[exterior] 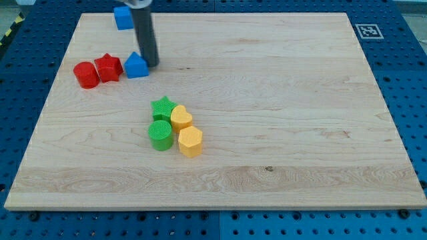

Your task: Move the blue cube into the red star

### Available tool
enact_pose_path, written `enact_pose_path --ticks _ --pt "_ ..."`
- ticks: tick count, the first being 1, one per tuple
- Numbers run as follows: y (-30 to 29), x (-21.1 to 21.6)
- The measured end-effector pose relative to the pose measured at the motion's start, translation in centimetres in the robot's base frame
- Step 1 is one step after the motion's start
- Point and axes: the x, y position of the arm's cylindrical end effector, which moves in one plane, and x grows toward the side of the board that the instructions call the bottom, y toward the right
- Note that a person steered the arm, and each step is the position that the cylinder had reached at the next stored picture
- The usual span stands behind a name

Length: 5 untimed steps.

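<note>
The blue cube (123,17) lies at the board's top edge on the view's left, partly behind the dark rod. The red star (107,67) sits lower left of it, between a red cylinder (86,75) on its left and a blue block with a pointed top (136,65) on its right; all three touch in a row. My tip (151,65) rests on the board right beside the pointed blue block's right side, well below the blue cube.
A cluster sits near the board's middle: green star (163,107), green cylinder (160,135), yellow heart (181,118), yellow hexagon (190,141). A black-and-white marker (367,31) is at the board's top right corner. Blue perforated table (413,100) surrounds the wooden board (280,100).
</note>
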Motion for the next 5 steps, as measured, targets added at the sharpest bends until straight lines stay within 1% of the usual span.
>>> enact_pose_path --ticks 1,3,4,5 --pt "-1.3 -2.2" --pt "0.3 -10.8" --pt "-0.5 -15.3" --pt "-1.4 -15.4"
